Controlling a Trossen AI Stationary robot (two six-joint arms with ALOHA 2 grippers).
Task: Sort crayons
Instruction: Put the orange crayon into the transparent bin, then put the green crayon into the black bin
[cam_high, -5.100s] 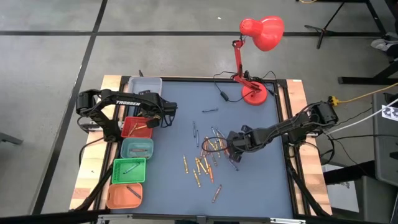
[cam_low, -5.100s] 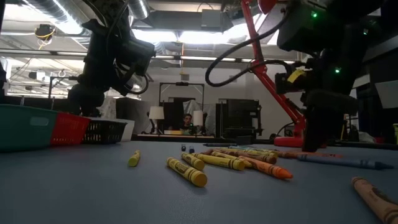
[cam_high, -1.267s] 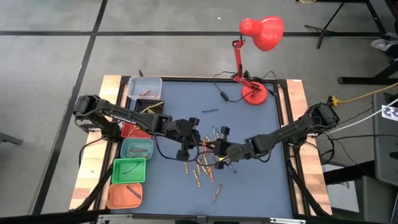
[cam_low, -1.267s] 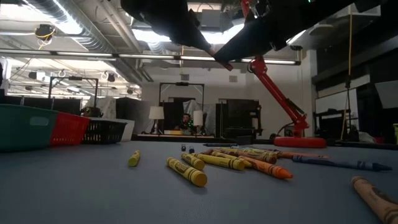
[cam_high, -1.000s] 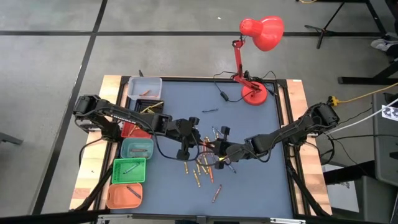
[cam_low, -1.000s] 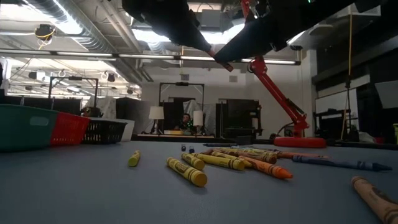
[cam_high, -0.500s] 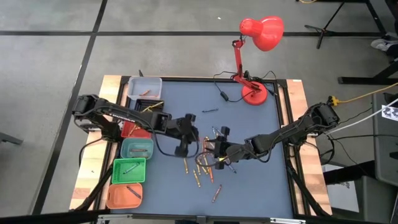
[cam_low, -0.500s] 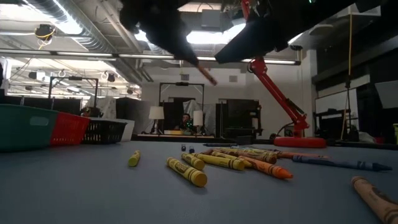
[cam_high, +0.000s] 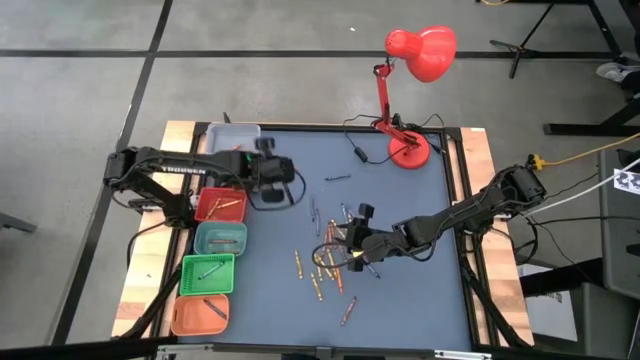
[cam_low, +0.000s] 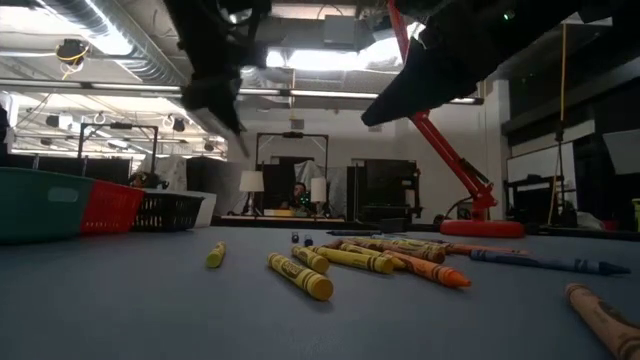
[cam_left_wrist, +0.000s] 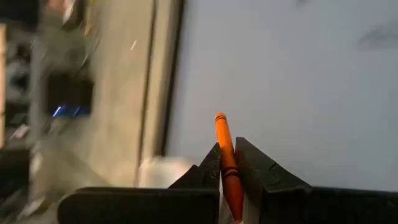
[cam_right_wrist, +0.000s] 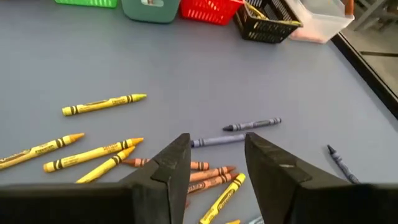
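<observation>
I read TROSSEN in white on my left arm (cam_high: 185, 170). My right gripper (cam_right_wrist: 217, 163) hangs well above the scattered crayons (cam_high: 330, 265) mid-table, fingers spread and empty. Farther off, my left gripper (cam_left_wrist: 228, 167), out by the bins (cam_high: 218, 205), is clamped on an orange crayon (cam_left_wrist: 225, 155).

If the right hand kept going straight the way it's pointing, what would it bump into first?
Probably the grey-blue crayon lying just beyond the open right hand, with the dark crayon right behind it. Depth is hard to judge, so it might reach the bare table first.
</observation>
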